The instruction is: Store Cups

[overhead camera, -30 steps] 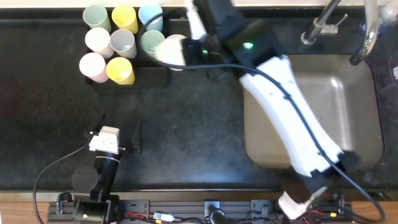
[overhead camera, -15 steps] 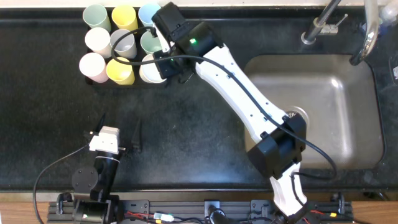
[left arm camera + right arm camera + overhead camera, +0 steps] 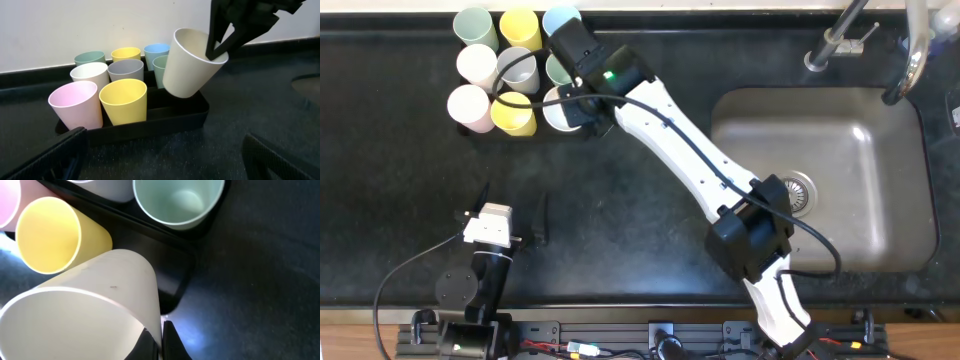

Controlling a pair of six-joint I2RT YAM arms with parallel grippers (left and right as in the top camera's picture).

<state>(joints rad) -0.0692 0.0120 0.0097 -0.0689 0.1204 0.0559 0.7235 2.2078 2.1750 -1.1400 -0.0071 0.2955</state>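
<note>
A black tray (image 3: 582, 128) at the counter's back left holds several upright cups, among them a pink cup (image 3: 470, 107), a yellow cup (image 3: 513, 113) and a pale green cup (image 3: 177, 200). My right gripper (image 3: 582, 95) is shut on the rim of a cream cup (image 3: 558, 110). The cream cup (image 3: 192, 62) hangs tilted just above the tray's (image 3: 165, 117) free front corner, beside the yellow cup (image 3: 123, 100). One finger is inside the cream cup (image 3: 90, 310) and one outside. My left gripper (image 3: 512, 200) rests open near the counter's front left, facing the tray.
A steel sink (image 3: 820, 170) with a faucet (image 3: 840, 40) takes up the right side. The right arm's white links (image 3: 690, 160) stretch diagonally across the dark counter (image 3: 620, 230). A wall stands behind the tray.
The right arm has swung left and come down with the cream cup, from beside the tray's right end to over its front right corner. The left arm has stayed still.
</note>
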